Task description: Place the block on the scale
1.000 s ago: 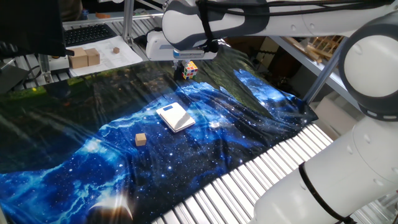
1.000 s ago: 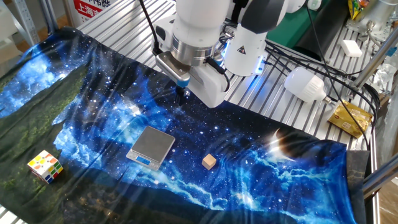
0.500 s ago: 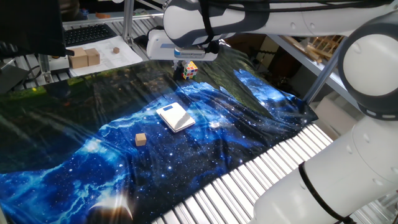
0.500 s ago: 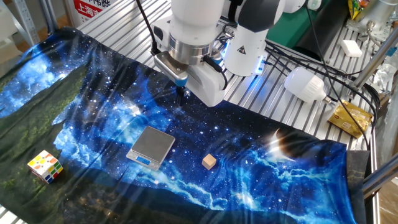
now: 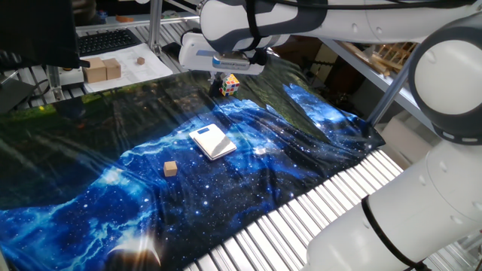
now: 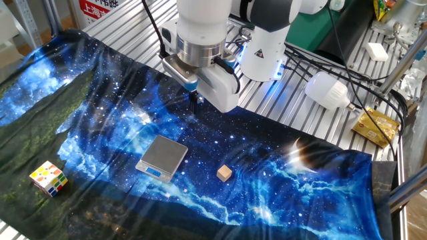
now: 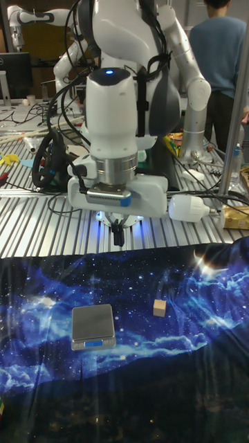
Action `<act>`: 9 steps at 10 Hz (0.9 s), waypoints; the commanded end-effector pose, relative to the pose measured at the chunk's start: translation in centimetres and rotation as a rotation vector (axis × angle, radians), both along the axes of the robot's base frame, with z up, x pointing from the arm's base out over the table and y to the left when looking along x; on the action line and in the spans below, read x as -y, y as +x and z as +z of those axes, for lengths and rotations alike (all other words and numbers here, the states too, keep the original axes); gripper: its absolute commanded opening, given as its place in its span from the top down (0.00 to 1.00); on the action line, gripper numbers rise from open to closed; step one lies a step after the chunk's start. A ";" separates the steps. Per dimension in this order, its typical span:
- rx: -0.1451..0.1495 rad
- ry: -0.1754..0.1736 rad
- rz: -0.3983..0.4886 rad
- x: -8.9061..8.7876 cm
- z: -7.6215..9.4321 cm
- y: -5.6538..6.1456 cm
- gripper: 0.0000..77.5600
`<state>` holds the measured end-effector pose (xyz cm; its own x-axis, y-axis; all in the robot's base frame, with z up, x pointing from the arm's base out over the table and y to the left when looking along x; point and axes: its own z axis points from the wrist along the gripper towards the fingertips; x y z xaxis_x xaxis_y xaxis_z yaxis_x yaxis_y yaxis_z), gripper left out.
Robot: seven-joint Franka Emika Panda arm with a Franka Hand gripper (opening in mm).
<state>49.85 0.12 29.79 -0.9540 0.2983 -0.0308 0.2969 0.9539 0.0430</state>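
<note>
The arm has moved slightly sideways since a second ago; the gripper [image 7: 119,237] hangs clear above the surface [image 6: 280,170], its jaws drawn together and holding nothing. The block [image 6: 224,173] sits on the starry cloth [image 6: 100,113], well apart from the jaws and below them, unmoved. The scale [image 6: 162,158] lies flat just beside the block, nearer the jaws, unchanged. A puzzle cube [image 6: 48,178] rests far off at the cloth's edge.
</note>
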 end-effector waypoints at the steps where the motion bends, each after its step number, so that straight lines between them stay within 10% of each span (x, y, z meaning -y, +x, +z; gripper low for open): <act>1: 0.006 -0.008 0.007 -0.1 0.2 0.3 1.00; 9: 0.004 -0.056 -0.012 -0.1 0.2 0.3 1.00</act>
<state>50.14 0.21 29.87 -0.9496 0.3098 -0.0482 0.3105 0.9505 -0.0084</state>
